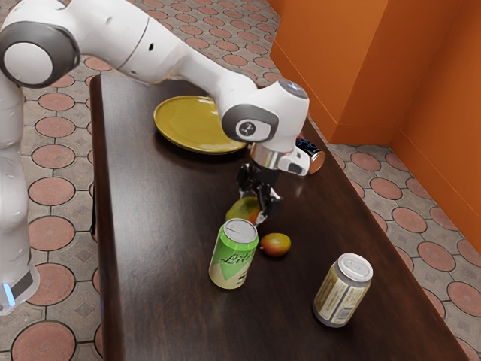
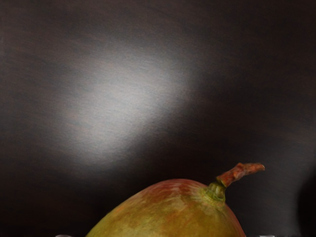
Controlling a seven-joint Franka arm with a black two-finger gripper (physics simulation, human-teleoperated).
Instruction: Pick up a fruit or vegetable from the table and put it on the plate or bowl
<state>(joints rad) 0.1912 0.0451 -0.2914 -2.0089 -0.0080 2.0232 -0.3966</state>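
Note:
A green-yellow mango [image 1: 242, 207] with a reddish top sits between the fingers of my gripper [image 1: 258, 201], which is shut on it from two sides. It is low over the dark table, just behind a green can [image 1: 234, 254]. In the wrist view the mango [image 2: 173, 212] lies right under the hand, its brown stem [image 2: 240, 173] sticking out. A second, smaller orange-red mango [image 1: 275, 244] lies on the table beside the can. The yellow plate [image 1: 184, 120] rests at the table's far end, toward the exterior view's left of my hand.
A beige can [image 1: 343, 289] stands near the front, at the exterior view's right. A small dark-and-blue object [image 1: 310, 150] lies behind my wrist. The table edge [image 1: 101, 226] runs along the exterior view's left. Orange walls stand at the back right.

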